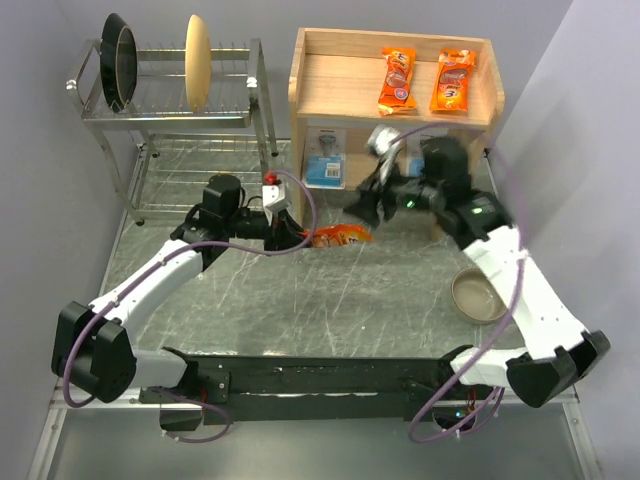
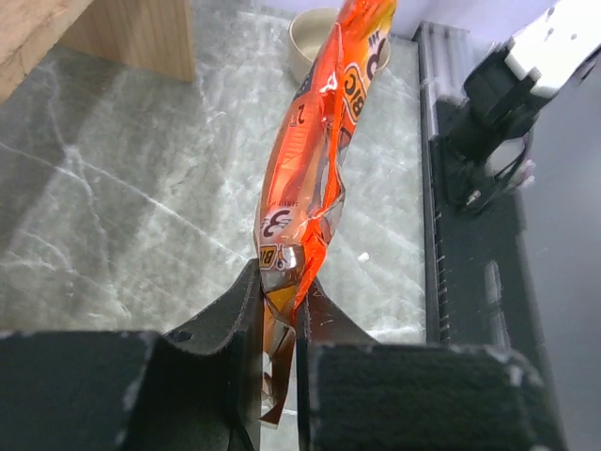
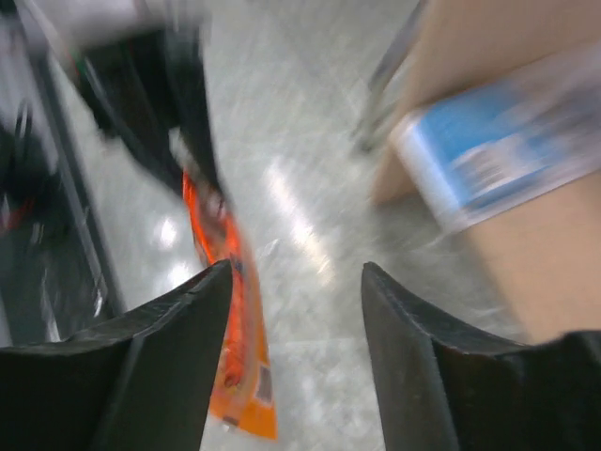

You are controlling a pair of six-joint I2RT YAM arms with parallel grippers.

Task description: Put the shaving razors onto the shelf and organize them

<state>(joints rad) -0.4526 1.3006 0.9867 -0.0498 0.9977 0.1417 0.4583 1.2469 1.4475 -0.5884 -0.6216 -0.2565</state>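
My left gripper (image 1: 300, 238) is shut on one end of an orange razor packet (image 1: 340, 236) and holds it out over the table; in the left wrist view the packet (image 2: 315, 160) stands edge-on between the fingers (image 2: 246, 310). My right gripper (image 1: 368, 206) is open and empty, just right of that packet; its view, blurred, shows the packet (image 3: 230, 319) by its left finger. Two more orange packets (image 1: 397, 80) (image 1: 453, 82) lie on the top tier of the wooden shelf (image 1: 310, 90). A blue-and-white blister card (image 1: 325, 157) stands on the lower tier and also shows in the right wrist view (image 3: 498, 155).
A chrome wire dish rack (image 1: 170, 120) with plates stands at the back left. A beige bowl (image 1: 480, 295) sits on the table at the right, and it also shows in the left wrist view (image 2: 310, 33). The arms' black base rail (image 1: 320, 375) runs along the near edge.
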